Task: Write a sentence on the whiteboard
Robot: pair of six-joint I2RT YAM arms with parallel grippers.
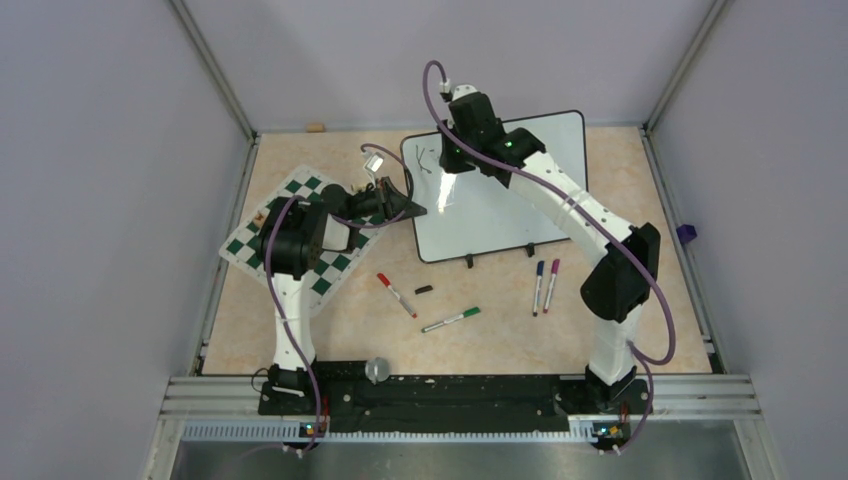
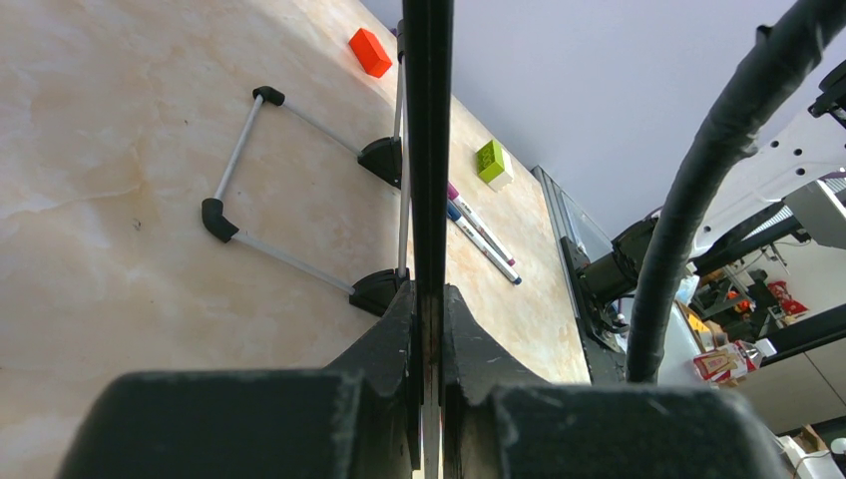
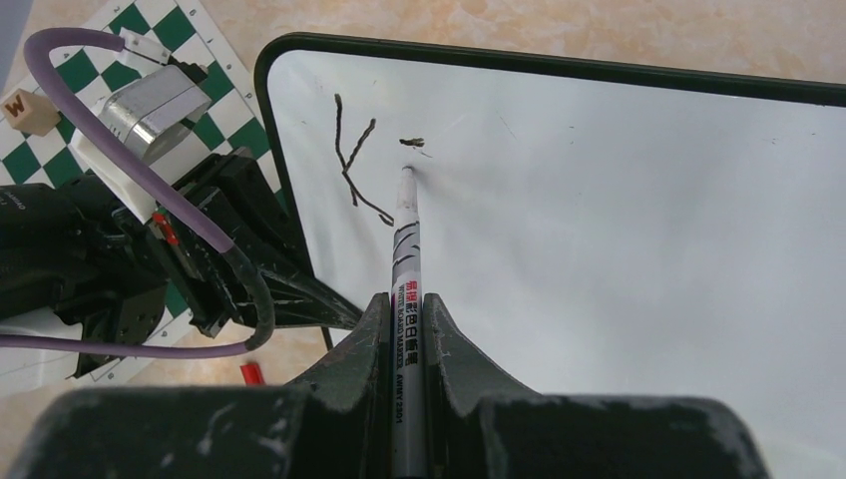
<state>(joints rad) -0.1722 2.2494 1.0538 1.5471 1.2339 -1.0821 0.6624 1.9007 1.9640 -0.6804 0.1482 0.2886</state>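
The whiteboard (image 1: 505, 205) stands tilted on the table on its two black feet (image 2: 382, 160). Near its top left corner it carries a black "K" (image 3: 351, 165) and a short mark (image 3: 411, 142) to the right of it, the only part of the sentence that shows. My right gripper (image 3: 404, 304) is shut on a black-ink board marker (image 3: 406, 249). The marker's tip touches the board just under the short mark. My left gripper (image 2: 429, 299) is shut on the whiteboard's left edge (image 2: 429, 150). It also shows in the top view (image 1: 408, 210).
A green-and-white chess mat (image 1: 300, 240) lies under the left arm. A red marker (image 1: 397, 295), a black cap (image 1: 424, 289), a green marker (image 1: 450, 320) and blue and pink markers (image 1: 545, 287) lie in front of the board. Orange (image 2: 370, 52) and green (image 2: 493, 165) blocks lie to the right of it.
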